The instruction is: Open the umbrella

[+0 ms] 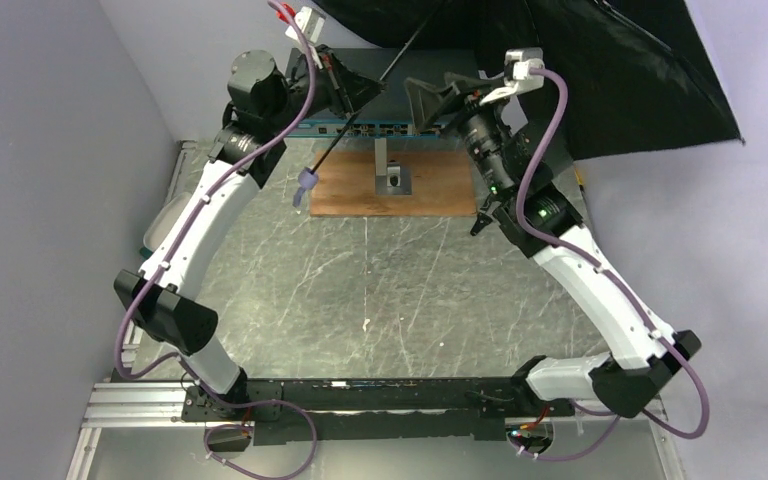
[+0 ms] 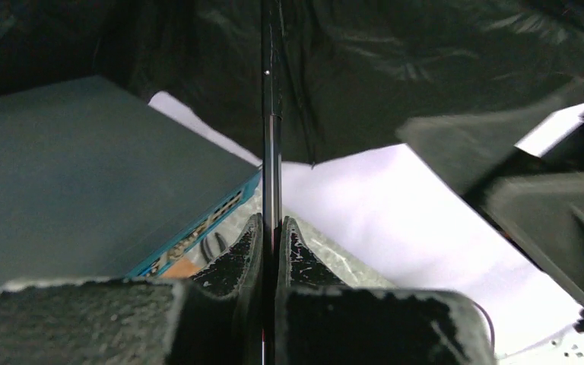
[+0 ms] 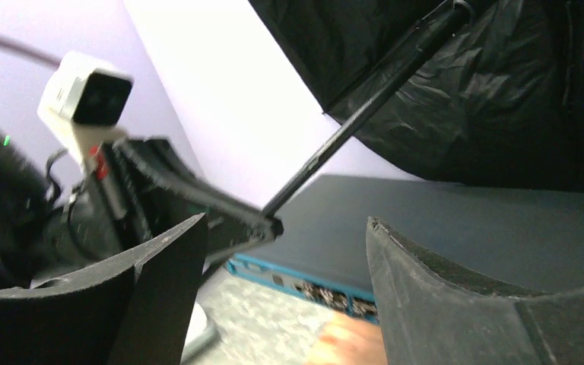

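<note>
The umbrella [image 1: 600, 70] hangs spread at the back right, its black lining toward me. Its thin dark shaft [image 1: 400, 62] slants down-left to the lavender handle [image 1: 305, 183], which hangs above the table. My left gripper [image 1: 370, 92] is shut on the shaft partway along; in the left wrist view the shaft [image 2: 271, 137] runs straight up from between the closed fingers [image 2: 304, 266] into the black lining [image 2: 426, 68]. My right gripper [image 1: 417, 105] stands open just right of the shaft, holding nothing. In the right wrist view its gripper [image 3: 286, 220] gapes below the shaft [image 3: 365, 106].
A dark box with a blue port-lined front [image 1: 400, 125] sits under both grippers at the back. In front of it lies a wooden board [image 1: 430, 185] with a small metal bracket [image 1: 390, 170]. Walls close in on the left and right, and the canopy overhangs the back right corner.
</note>
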Action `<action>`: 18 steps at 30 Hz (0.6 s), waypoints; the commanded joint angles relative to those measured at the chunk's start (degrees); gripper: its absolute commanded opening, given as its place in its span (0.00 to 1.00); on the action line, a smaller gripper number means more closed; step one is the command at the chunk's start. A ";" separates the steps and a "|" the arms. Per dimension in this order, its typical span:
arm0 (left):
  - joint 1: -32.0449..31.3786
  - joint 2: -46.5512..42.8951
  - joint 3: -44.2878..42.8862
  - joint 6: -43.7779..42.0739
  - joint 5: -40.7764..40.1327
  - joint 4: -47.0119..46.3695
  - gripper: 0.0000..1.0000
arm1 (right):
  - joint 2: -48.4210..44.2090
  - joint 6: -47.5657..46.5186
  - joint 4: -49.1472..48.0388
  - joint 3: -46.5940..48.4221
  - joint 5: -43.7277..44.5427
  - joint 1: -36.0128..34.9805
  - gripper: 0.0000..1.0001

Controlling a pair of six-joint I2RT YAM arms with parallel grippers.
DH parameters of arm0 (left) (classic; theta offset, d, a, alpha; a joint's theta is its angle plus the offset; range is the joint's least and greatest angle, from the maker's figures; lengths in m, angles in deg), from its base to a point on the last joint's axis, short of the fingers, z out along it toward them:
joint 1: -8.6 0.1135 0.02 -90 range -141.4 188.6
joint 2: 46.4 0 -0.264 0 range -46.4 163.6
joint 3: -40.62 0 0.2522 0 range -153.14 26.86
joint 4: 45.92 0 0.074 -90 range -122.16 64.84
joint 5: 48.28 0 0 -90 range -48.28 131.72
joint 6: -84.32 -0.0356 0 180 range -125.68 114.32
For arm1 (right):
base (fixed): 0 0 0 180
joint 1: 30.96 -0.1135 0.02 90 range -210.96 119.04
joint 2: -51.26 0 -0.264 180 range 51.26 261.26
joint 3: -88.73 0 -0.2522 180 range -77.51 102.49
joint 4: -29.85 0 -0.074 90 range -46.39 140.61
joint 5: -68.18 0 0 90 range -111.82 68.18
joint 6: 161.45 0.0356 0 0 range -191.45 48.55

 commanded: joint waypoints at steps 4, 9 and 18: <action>-0.01 -5.96 2.50 6.95 4.93 -16.43 0.00 | 5.33 5.46 -20.96 3.50 -0.34 0.51 0.73; 0.31 -7.62 4.04 3.99 2.80 -14.30 0.00 | 3.60 -18.78 -16.75 1.73 -7.48 0.81 0.75; 0.60 -9.21 6.38 -0.23 1.75 -12.16 0.00 | -8.91 -75.90 -1.04 -14.29 -13.74 -0.09 0.90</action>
